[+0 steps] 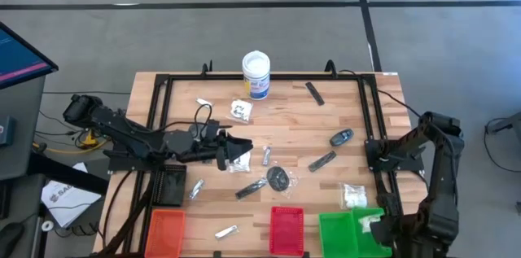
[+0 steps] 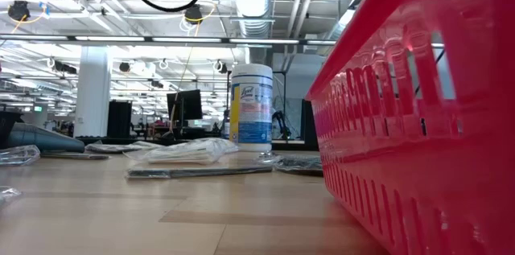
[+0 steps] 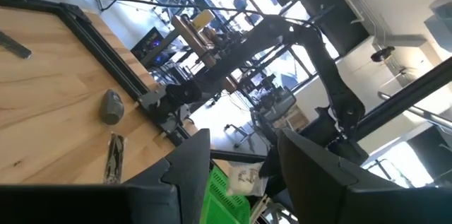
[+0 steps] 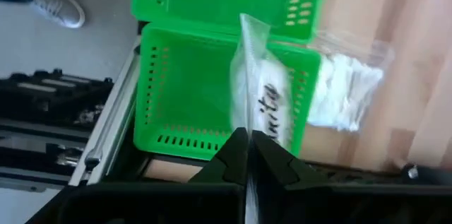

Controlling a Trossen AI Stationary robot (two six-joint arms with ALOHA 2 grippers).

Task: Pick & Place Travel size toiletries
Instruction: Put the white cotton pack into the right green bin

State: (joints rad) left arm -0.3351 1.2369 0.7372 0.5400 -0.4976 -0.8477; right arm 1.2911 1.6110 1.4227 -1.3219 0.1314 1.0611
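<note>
Toiletries lie scattered across the wooden table (image 1: 285,120). One clear packet (image 4: 260,97) with white contents hangs pinched in the right claw (image 4: 248,146), whose fingers are pressed together on the packet's upper edge. That claw hovers over the green tray (image 1: 352,232) at the table's near right corner, the right arm (image 1: 431,168) folded back along the table's right edge. Inside the tray, directly under the claw, only the held packet shows. Just beyond the tray's far wall from the claw, a second clear packet (image 4: 346,90) of white pieces lies on the wood.

The left arm (image 1: 130,137) reaches in high from the table's left side, stretched nearly flat toward the middle. Its claw (image 1: 230,152) has its fingers (image 3: 191,174) apart, and a clear packet (image 1: 240,153) with white contents lies on the table well below them. Ahead of this claw lie a small silvery sachet (image 1: 266,155), a dark disc (image 1: 278,179) and a slim black stick (image 1: 251,189). Farther out toward the right are a grey oval item (image 1: 341,137) and another dark stick (image 1: 322,161).

The red tray (image 1: 286,229) and the orange tray (image 1: 165,230) stand along the near edge, nothing visible inside either. A white tub (image 1: 256,74) stands at the far edge.
</note>
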